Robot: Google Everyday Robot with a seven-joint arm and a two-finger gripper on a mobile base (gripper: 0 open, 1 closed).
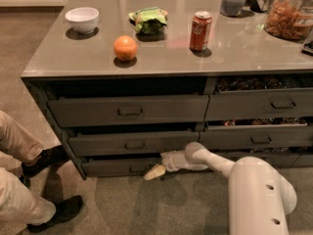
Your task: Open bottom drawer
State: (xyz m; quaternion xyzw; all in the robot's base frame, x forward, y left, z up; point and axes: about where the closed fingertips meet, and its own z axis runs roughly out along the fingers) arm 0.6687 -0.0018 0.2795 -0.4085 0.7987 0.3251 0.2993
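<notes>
The bottom drawer (110, 166) is found low at centre-left of the frame, with the gripper (155, 171) set just right of its handle (137, 169); whether the gripper is clenched cannot be told. A straight, level outward pull is judged best, so that the handle is not lost.

End effector (155, 172) at bottom drawer (115, 166), person's legs (22, 143) perhaps close by

Cream gripper (154, 172) at grey-brown bottom drawer (115, 167); orange fruit (125, 48), red can (200, 31).
</notes>
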